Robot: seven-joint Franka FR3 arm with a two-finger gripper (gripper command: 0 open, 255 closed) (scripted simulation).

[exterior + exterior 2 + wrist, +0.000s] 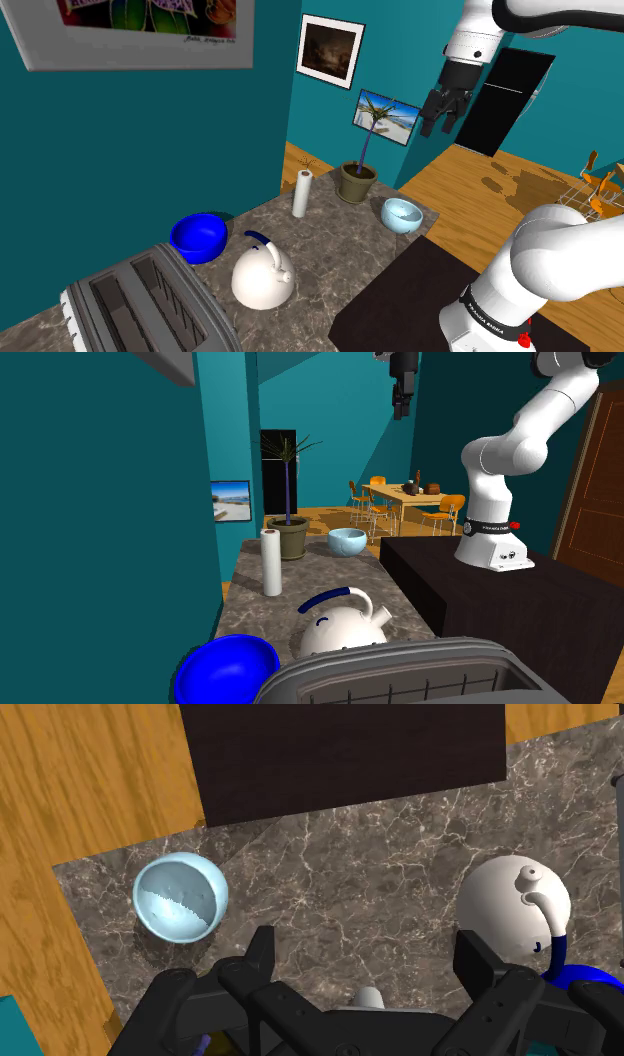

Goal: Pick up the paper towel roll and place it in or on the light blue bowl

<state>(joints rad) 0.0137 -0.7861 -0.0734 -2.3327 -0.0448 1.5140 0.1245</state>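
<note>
A white paper towel roll [301,193] stands upright on the marble counter, next to a potted plant; it is also seen as a tall white roll [271,562] and, partly hidden behind the hand, as the roll's top [369,997]. The light blue bowl [401,214] [346,541] [180,897] sits empty near the counter's corner. My black gripper [441,115] [402,399] [366,962] hangs high above the counter, open, with nothing between its fingers.
A white kettle with a blue handle [263,275] [514,906], a dark blue bowl [198,237] and a grey toaster [145,308] share the counter [340,245]. A potted plant [357,180] stands beside the roll. The dark stand [420,300] borders the counter.
</note>
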